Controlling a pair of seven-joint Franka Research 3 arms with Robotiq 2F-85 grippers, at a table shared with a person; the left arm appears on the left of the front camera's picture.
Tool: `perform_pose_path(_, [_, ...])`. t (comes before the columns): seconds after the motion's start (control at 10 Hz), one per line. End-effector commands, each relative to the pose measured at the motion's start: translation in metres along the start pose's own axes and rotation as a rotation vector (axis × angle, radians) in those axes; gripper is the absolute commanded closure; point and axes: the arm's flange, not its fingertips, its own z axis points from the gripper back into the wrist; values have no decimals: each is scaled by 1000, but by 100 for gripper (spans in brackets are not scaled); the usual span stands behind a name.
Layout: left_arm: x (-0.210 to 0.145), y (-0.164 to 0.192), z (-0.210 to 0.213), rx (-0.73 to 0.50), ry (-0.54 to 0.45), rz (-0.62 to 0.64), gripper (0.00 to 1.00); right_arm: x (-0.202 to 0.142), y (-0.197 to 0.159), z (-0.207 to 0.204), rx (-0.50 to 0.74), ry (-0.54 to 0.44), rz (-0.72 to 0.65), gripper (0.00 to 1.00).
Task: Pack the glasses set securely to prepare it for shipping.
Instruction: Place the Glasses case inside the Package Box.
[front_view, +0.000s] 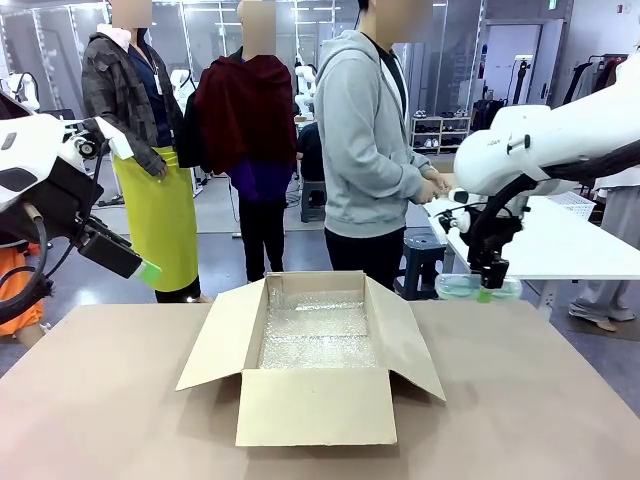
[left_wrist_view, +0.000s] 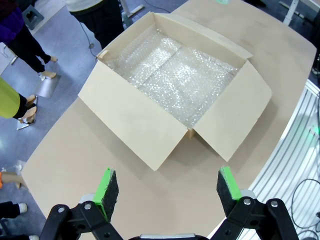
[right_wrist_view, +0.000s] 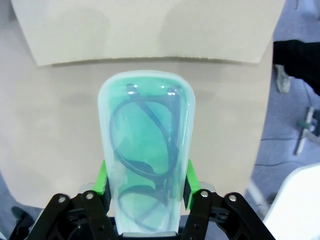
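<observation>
- The right end effector (front_view: 487, 284) is closed on the teal glasses case (front_view: 478, 288), a clear plastic case with rounded corners.
- In the right wrist view, the two green pads (right_wrist_view: 102, 176) press on the long sides of the teal glasses case (right_wrist_view: 145, 145), near the middle of their length. The case sticks out on both sides of the fingertips of the right end effector (right_wrist_view: 145, 178).
- Dark-rimmed eyeglasses on a teal-green lining show through the clear lid.
- In the front view the case lies roughly level in the air, near the far right edge of the bench (front_view: 100, 400). It is to the right of the cardboard box (front_view: 315, 408) and apart from it.
- In the right wrist view, bare bench (right_wrist_view: 50, 125) lies under the case and one flap of the cardboard box (right_wrist_view: 150, 30) lies beyond its tip.
- The cardboard box (left_wrist_view: 135, 120) stands mid-bench with all four flaps folded outward.
- A bubble-wrap sheet (front_view: 318, 335) lines the floor of the box and is also seen from above (left_wrist_view: 175, 75).
- The left end effector (front_view: 141, 268) hangs above the left side of the bench, well apart from the box.
- In the left wrist view, the jaws of the left end effector (left_wrist_view: 167, 187) stand wide apart with nothing between them, above the bench (left_wrist_view: 275, 50).
- A person in a grey hoodie (front_view: 365, 150) stands at the far side of the bench, behind the box.
</observation>
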Motion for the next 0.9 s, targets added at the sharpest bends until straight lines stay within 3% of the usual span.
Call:
perform_pose_path(0.0, [0, 0, 1, 4, -6, -1, 0, 73, -9, 11, 8, -3, 82, 36])
perform_pose_path(0.3, [0, 0, 1, 4, -6, -1, 0, 185, -25, 12, 22, -5, 163, 36])
perform_pose_path(0.5, [0, 0, 1, 4, -6, -1, 0, 260, -37, 2, 25, 48, 177, 36])
perform_pose_path(0.8, [0, 0, 1, 4, -6, -1, 0, 303, -72, -33, 50, 35, 158, 36])
